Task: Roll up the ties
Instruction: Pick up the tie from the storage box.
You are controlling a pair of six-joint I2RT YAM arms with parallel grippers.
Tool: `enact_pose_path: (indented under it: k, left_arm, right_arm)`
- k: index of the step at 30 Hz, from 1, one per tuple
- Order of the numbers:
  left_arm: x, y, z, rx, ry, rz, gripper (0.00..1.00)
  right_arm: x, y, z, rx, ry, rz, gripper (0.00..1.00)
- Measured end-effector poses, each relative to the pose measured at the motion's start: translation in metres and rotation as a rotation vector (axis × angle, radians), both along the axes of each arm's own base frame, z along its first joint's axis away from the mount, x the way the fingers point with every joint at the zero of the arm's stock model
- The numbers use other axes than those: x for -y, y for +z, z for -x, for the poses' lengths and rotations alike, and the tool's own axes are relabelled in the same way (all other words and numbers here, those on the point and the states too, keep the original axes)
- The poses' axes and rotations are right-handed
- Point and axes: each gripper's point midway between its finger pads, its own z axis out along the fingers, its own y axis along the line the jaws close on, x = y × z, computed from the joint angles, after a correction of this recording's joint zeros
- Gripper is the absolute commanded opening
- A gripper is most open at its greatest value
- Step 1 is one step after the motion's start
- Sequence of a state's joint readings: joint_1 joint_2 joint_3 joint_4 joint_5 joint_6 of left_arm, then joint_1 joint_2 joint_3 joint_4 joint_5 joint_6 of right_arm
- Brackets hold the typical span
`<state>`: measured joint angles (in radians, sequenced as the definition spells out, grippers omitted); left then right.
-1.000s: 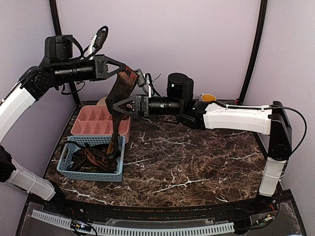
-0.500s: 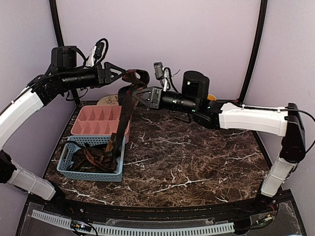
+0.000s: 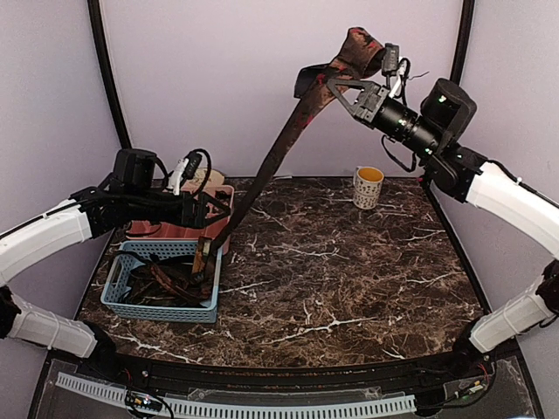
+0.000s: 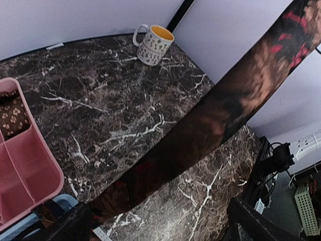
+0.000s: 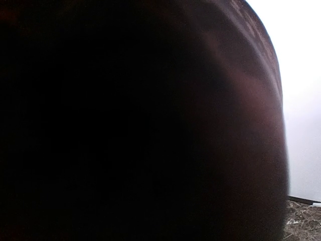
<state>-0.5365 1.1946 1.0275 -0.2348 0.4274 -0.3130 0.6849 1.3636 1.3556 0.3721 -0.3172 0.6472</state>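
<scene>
Dark marble tabletop (image 3: pixel 349 279) with white veins, across the lower half of the top view. Above it, a long reddish-brown patterned fabric necktie (image 3: pixel 278 155): runs taut on a diagonal from upper centre down to lower left, with its lower end reaching into the basket. Fills nearly the whole right wrist view as dark cloth.

Right gripper (image 3: pixel 334 85), upper centre-right: clamped tight on the necktie's upper end, fabric draped over its top. Left gripper (image 3: pixel 220 214), left of centre: spread wide, grasping nothing, the necktie crossing between its black fingers (image 4: pixel 70 228) in the left wrist view.

Light blue slotted plastic basket (image 3: pixel 113 288), lower left, more dark loose ties (image 3: pixel 166 281) heaped inside. Pink plastic compartment tray (image 3: pixel 144 229) just behind it, brown dotted fabric (image 4: pixel 12 114) in one compartment. Speckled ceramic mug (image 3: pixel 369 186) with a yellow inside, at the tabletop's far edge, right of centre, well apart from both containers.
</scene>
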Motion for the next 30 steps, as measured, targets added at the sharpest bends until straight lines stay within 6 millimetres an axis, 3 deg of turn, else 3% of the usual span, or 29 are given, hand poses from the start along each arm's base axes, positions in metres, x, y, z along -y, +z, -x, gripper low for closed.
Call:
enact_pose_path:
  k: [2, 6, 14, 19, 22, 23, 27, 30]
  left_arm:
    - [0.007, -0.021, 0.008, -0.019, -0.037, -0.026, 0.96]
    - [0.025, -0.038, 0.014, -0.001, -0.101, -0.068, 0.94]
    - [0.042, -0.088, 0.005, 0.0, -0.131, -0.21, 0.83]
    - [0.036, -0.103, -0.005, 0.023, -0.09, -0.285, 0.49]
    - [0.031, -0.106, -0.01, 0.042, -0.068, -0.32, 0.09]
    - [0.03, -0.106, -0.011, 0.041, -0.06, -0.32, 0.02]
    - [0.033, -0.098, -0.008, 0.058, -0.08, -0.307, 0.0]
    - [0.045, -0.065, -0.007, 0.108, -0.109, -0.255, 0.0]
  right_arm:
    - [0.009, 0.005, -0.002, 0.001, -0.019, 0.002, 0.0]
    - [0.026, 0.021, -0.002, 0.013, -0.058, 0.002, 0.0]
    - [0.071, 0.075, 0.018, 0.1, -0.145, -0.053, 0.0]
    - [0.09, 0.096, 0.027, 0.137, -0.194, -0.073, 0.0]
    - [0.1, 0.102, 0.029, 0.146, -0.235, -0.072, 0.0]
    - [0.104, 0.103, 0.029, 0.145, -0.251, -0.07, 0.0]
    - [0.117, 0.1, 0.029, 0.13, -0.315, -0.06, 0.0]
    - [0.122, 0.09, 0.028, 0.114, -0.336, -0.056, 0.0]
